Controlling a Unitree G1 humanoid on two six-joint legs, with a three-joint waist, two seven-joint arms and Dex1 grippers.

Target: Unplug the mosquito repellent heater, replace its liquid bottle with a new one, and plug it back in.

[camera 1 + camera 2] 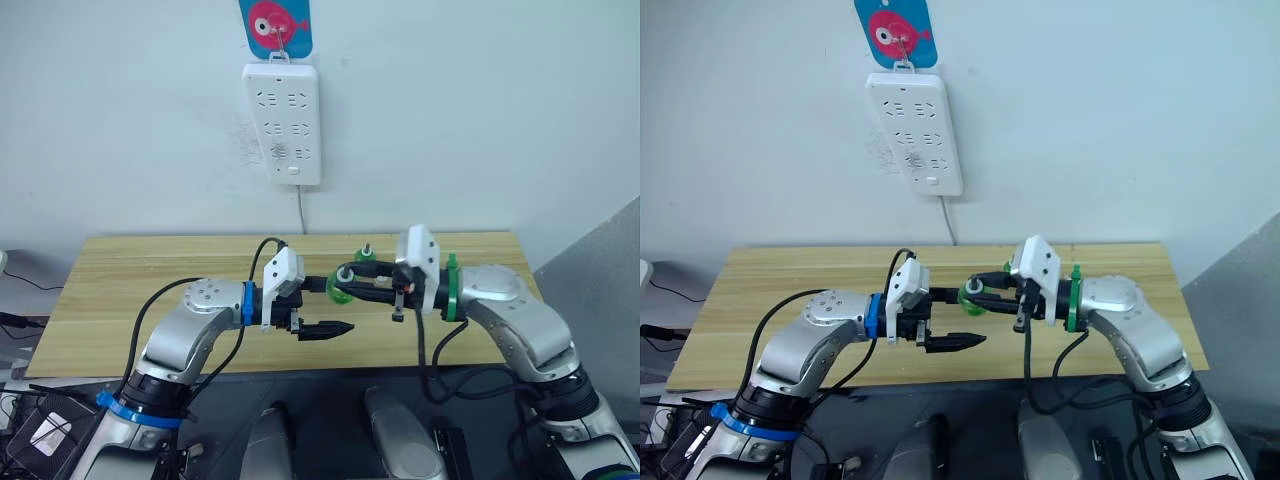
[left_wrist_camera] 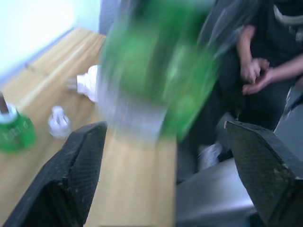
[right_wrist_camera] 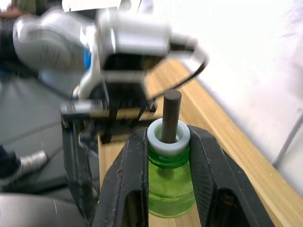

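Note:
My right gripper [image 3: 168, 142] is shut on a green liquid bottle [image 3: 170, 184] with a white collar and a dark wick, and holds it above the wooden table [image 1: 140, 270]. My left gripper [image 1: 325, 328] is open just below and beside that bottle, and its wrist view shows the bottle as a green blur [image 2: 156, 71] between the spread fingers. A second green bottle [image 1: 366, 256] stands on the table behind the held one. A white rounded unit, apparently the mosquito repellent heater [image 2: 90, 82], lies on the table in the left wrist view.
A white power strip [image 1: 283, 122] hangs on the wall above the table's back edge, its cord running down. A small white cap [image 2: 58, 122] lies near the standing bottle [image 2: 14, 132]. A person [image 2: 258, 71] sits off the table's end.

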